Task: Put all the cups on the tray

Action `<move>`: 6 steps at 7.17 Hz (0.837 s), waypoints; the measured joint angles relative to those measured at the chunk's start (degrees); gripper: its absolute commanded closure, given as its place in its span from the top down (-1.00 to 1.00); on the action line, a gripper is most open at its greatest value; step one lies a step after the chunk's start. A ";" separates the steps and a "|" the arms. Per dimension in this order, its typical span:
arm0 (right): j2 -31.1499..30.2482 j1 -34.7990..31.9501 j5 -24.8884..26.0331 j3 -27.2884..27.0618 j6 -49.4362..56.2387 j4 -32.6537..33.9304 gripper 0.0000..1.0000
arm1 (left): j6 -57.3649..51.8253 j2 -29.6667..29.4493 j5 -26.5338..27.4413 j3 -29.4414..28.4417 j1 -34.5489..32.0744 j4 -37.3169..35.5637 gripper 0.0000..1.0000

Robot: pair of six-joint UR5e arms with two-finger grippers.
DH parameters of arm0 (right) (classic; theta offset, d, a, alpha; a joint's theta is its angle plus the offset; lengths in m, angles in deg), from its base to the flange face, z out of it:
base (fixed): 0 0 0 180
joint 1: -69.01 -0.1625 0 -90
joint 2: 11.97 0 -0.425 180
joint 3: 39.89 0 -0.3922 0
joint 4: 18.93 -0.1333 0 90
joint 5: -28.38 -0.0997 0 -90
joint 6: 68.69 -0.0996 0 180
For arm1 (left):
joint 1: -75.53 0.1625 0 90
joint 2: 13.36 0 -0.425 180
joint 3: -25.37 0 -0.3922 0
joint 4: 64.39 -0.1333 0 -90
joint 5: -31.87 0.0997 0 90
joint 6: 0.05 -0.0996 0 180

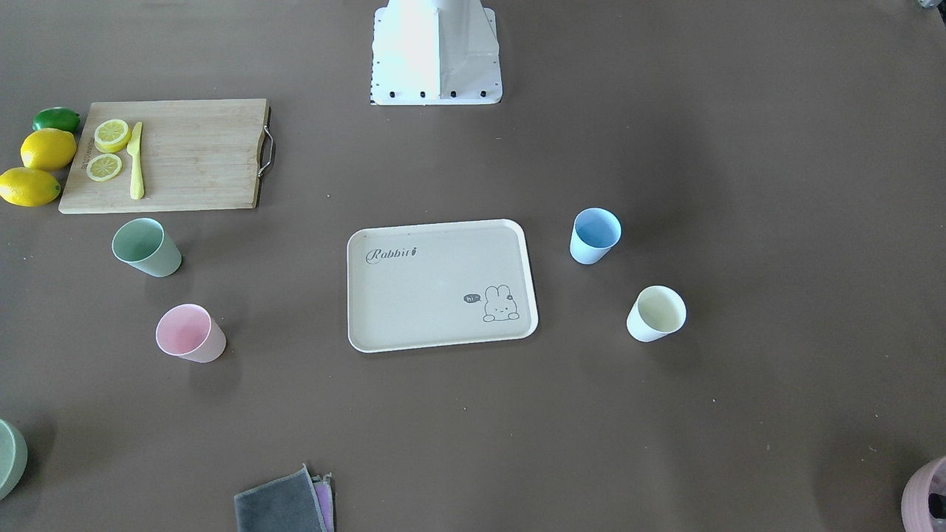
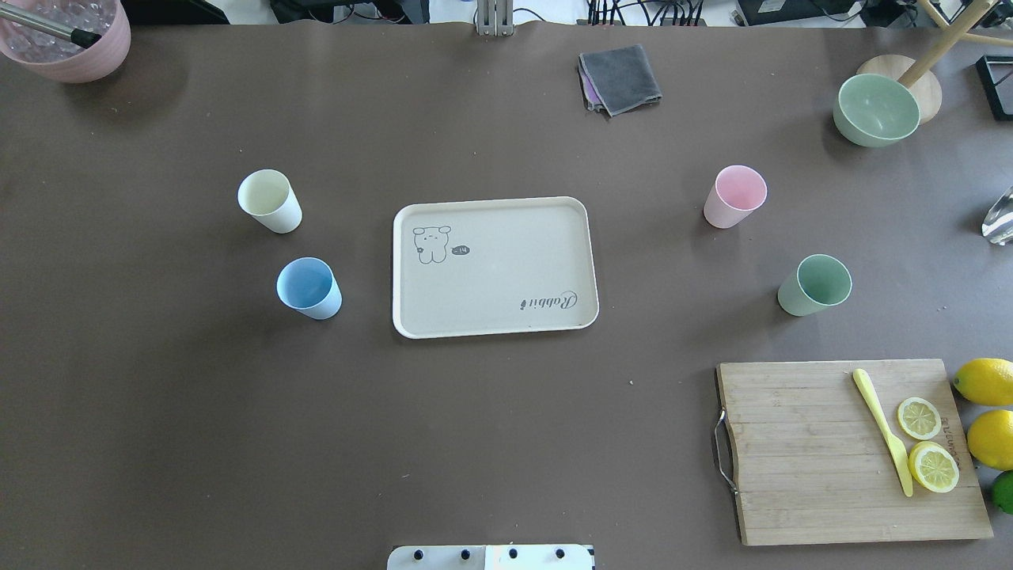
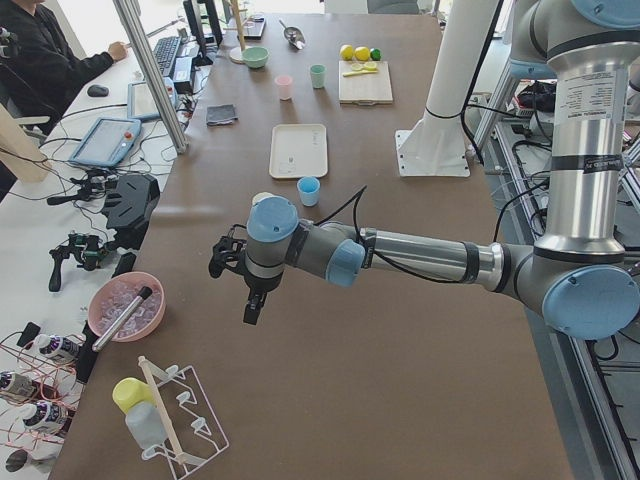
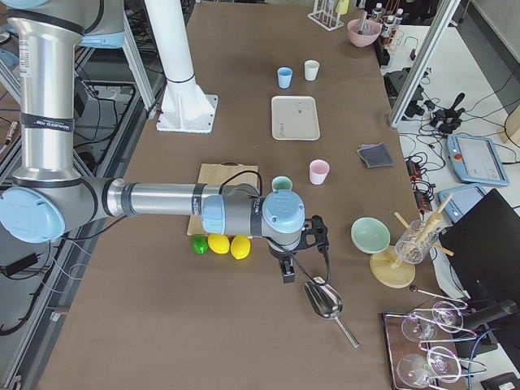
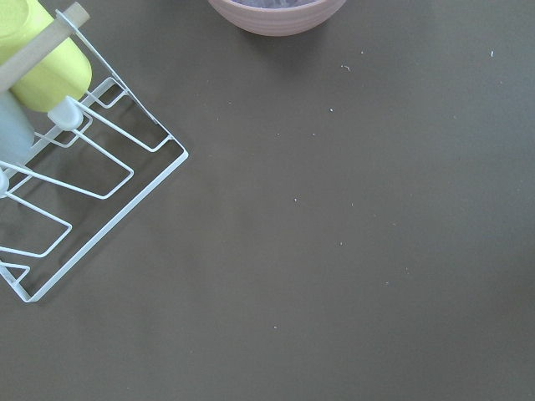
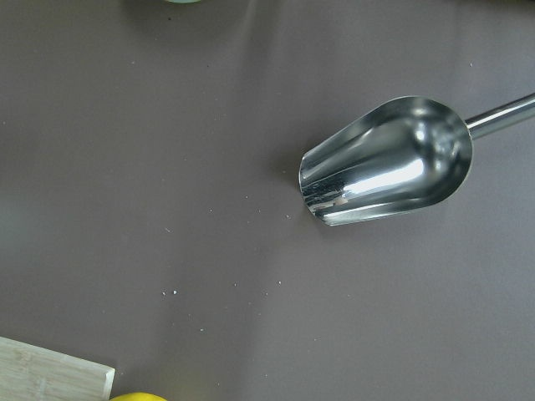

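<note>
The beige tray lies mid-table with nothing on it. Four cups stand upright on the table around it. In the overhead view the cream cup and blue cup are to its left, the pink cup and green cup to its right. My left gripper hangs over bare table far from the cups, near a pink pot. My right gripper hovers beyond the lemons, beside a metal scoop. Both show only in the side views, and they are open.
A wooden cutting board carries lemon slices and a yellow knife, with lemons and a lime beside it. A green bowl, a grey cloth and the pink pot sit at the far edge. A wire rack and the scoop lie under the wrists.
</note>
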 measured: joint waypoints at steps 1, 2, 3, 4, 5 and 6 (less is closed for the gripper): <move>0.34 1.23 -0.09 -0.50 -1.93 -0.72 1.00 | 2.94 -0.07 -0.01 0.09 0.50 2.14 0.96; 0.58 3.14 -0.11 -1.02 -5.38 -2.44 1.00 | 9.41 -0.16 0.04 0.18 1.95 5.78 0.96; 0.76 5.56 -0.09 -1.32 -11.26 -6.04 1.00 | 17.06 -0.19 0.12 0.59 4.42 9.90 0.96; 0.98 8.32 -0.04 -1.46 -18.51 -10.36 1.00 | 24.16 -0.31 0.31 1.88 7.89 12.54 0.96; 1.30 11.06 0.10 -1.60 -25.77 -14.34 1.00 | 30.36 -0.50 0.54 3.95 11.63 13.66 0.96; 1.50 13.44 0.40 -1.99 -31.43 -16.99 1.00 | 35.97 -0.92 0.88 6.16 15.20 14.06 0.96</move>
